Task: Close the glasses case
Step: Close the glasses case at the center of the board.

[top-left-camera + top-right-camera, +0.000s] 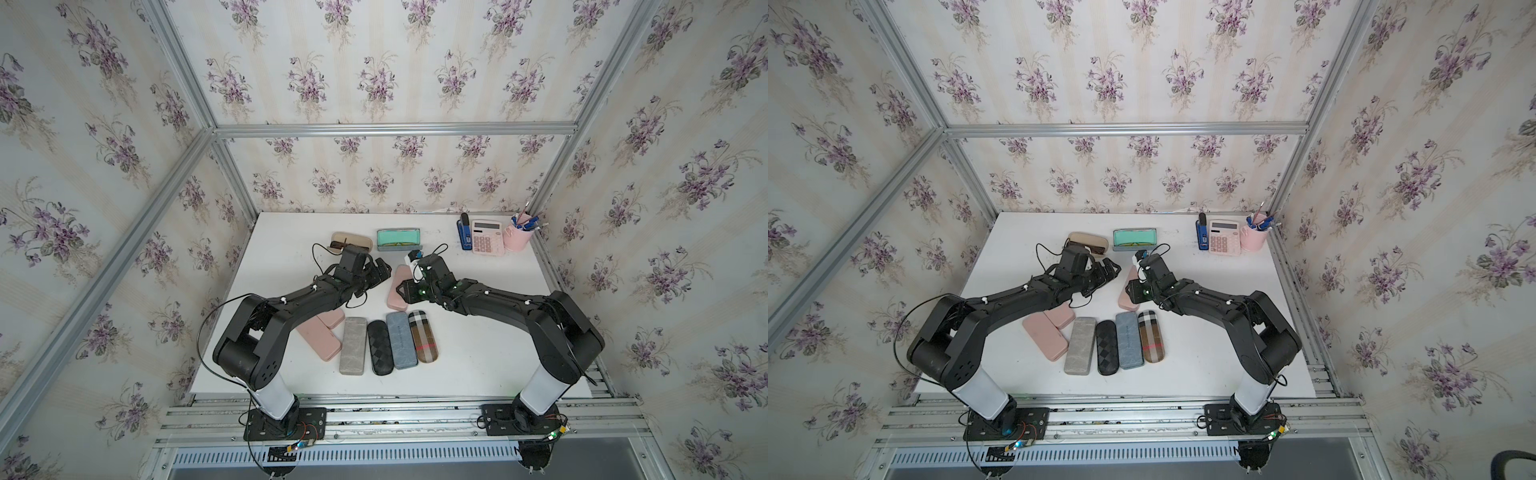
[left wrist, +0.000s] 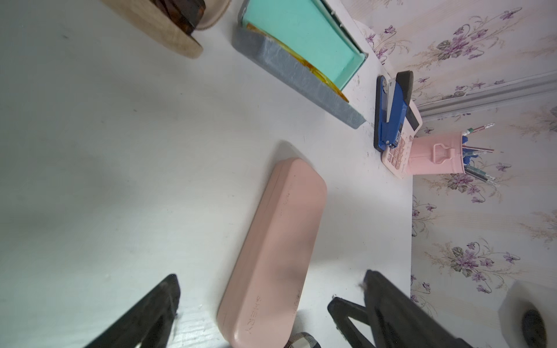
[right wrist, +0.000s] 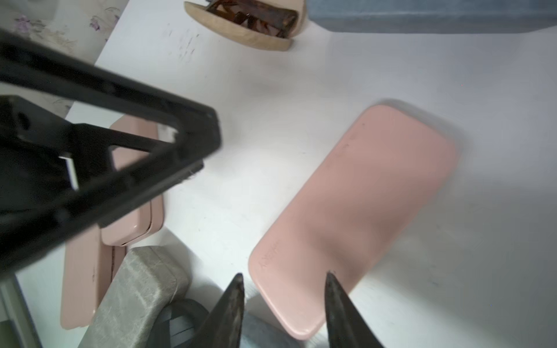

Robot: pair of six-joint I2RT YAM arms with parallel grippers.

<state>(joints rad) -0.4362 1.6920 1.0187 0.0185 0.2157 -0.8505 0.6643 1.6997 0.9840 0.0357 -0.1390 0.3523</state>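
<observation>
We count nine glasses cases on the white table (image 1: 478,332), and we take the pink case (image 2: 271,241) in the middle as our ref pt. Its lid is down and it lies flat betw. the two arms.

The left gripper (image 2: 269,277) hangs over it w/ jaws spread wide and nothing pinched. In the left wrist view the case's lettered end shows betw. the fingers. The right gripper (image 3: 284,274) sits over that same end w/ jaws part-spread, tips apart and empty (whether they brush the lid we cannot tell).

Nearer the robot than the pink case is a row of four shut cases side by side: grey case (image 1: 353,345), black case (image 1: 380,347), blue case (image 1: 401,340), plaid case (image 1: 423,336). Nearer and to its left lie two more pink cases (image 1: 320,338), touching, partly under the left arm.

Beyond it, toward the back wall, are two open cases: a beige case (image 1: 353,241) w/ dark glasses in it and a teal-lined case (image 1: 399,239) w/ yellow glasses. Beyond it and well to its right are one blue stapler (image 1: 464,235), one pink calculator (image 1: 487,239) and one pink cup (image 1: 517,240) holding several pens (image 1: 525,220).
</observation>
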